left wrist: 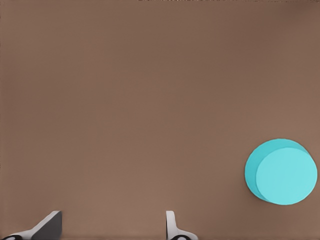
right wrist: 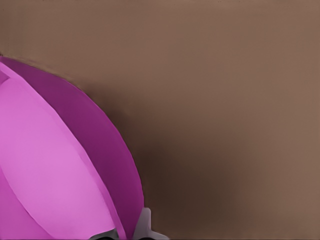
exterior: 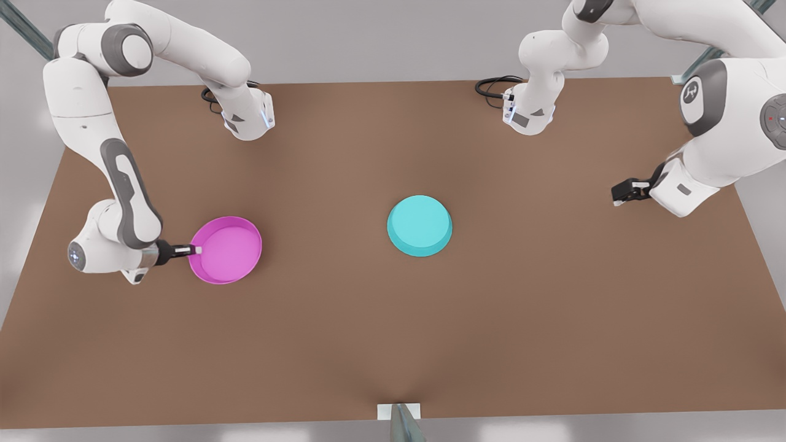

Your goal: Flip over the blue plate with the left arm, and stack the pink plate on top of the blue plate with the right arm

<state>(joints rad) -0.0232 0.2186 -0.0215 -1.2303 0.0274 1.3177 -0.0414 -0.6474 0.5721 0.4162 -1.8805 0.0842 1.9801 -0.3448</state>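
front view: right hand (exterior: 195, 250) pinching pink plate (exterior: 228, 250) rim, left hand (exterior: 617, 195) spread, blue plate (exterior: 419, 224) upside-down

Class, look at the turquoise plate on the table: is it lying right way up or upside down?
Upside down. The blue plate shows a flat, unbroken top with its sides flaring down to the table, no hollow; the pink plate shows its rim and hollow.

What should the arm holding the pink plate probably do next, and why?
Probably lift it and carry it toward the blue plate. The right tool is shut on the pink plate rim, and the blue plate already lies upside down; the left tool waits, open, aside.
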